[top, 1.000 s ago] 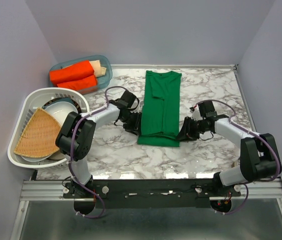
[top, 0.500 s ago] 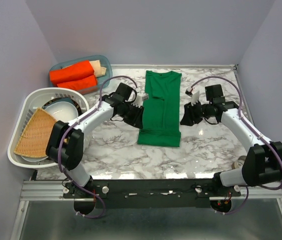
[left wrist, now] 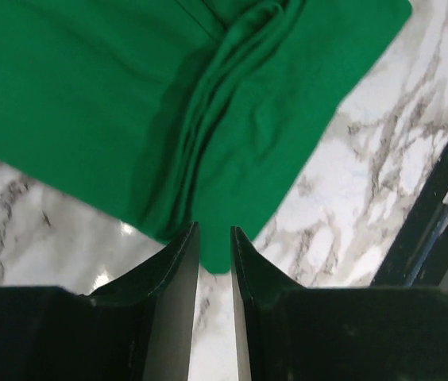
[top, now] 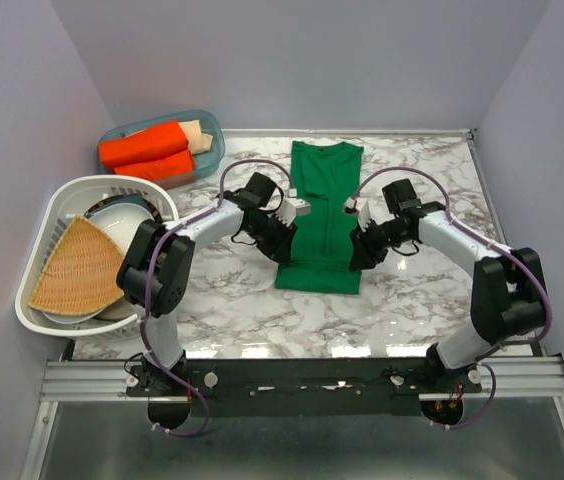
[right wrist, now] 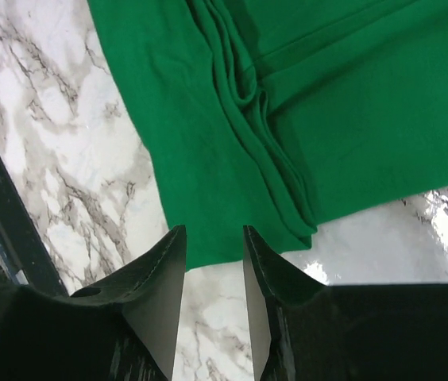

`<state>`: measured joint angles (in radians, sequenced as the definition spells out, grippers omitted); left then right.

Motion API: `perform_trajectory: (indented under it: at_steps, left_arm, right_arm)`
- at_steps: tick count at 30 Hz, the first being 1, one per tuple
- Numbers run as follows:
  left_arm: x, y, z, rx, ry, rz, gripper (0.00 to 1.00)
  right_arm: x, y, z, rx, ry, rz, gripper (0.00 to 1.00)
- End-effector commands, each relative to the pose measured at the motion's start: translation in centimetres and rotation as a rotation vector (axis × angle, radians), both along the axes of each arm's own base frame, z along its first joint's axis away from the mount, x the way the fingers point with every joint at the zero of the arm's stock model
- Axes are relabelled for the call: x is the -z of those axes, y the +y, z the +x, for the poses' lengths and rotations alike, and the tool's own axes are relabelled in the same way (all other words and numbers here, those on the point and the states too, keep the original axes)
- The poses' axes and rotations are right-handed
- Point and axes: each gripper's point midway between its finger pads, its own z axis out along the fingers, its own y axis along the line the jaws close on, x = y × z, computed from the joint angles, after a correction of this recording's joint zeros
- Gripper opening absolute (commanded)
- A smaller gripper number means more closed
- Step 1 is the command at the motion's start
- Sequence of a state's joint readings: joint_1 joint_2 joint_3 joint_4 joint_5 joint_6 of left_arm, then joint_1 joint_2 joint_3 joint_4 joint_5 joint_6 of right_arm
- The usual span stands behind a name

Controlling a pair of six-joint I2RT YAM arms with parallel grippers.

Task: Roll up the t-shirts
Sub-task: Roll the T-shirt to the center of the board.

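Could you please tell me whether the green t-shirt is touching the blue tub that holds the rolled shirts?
Apart. The top view shows a strip of bare marble table between the green t-shirt and the blue tub.

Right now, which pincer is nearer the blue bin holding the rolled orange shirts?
Left. The left pincer is at the left edge of the green t-shirt, toward the bin; the right pincer is at its right edge, across the shirt.
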<state>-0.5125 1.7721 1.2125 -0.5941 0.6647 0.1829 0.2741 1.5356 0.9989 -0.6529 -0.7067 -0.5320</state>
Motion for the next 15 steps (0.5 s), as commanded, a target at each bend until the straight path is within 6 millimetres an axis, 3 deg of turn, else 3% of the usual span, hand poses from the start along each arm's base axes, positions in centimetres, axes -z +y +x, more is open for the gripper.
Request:
perform_trajectory:
  at_steps: [1, 8, 13, 15]
  left_arm:
    - [2.0, -1.0, 1.6, -0.041, 0.081, 0.033, 0.32]
    - [2.8, -0.9, 5.8, -0.168, 0.036, 0.086, 0.34]
    - [-0.3, 2.0, 11.1, -0.297, -0.191, 0.117, 0.38]
    - [-1.3, 2.4, 11.3, -0.288, -0.233, 0.105, 0.38]
  right_arm:
    - [0.3, 1.0, 1.5, -0.051, 0.02, 0.018, 0.41]
    - [-0.2, 1.6, 3.1, -0.023, 0.02, 0.03, 0.42]
    - [-0.3, 1.4, 3.4, -0.01, 0.009, 0.015, 0.44]
    - [-0.3, 1.3, 3.5, -0.004, 0.007, 0.008, 0.45]
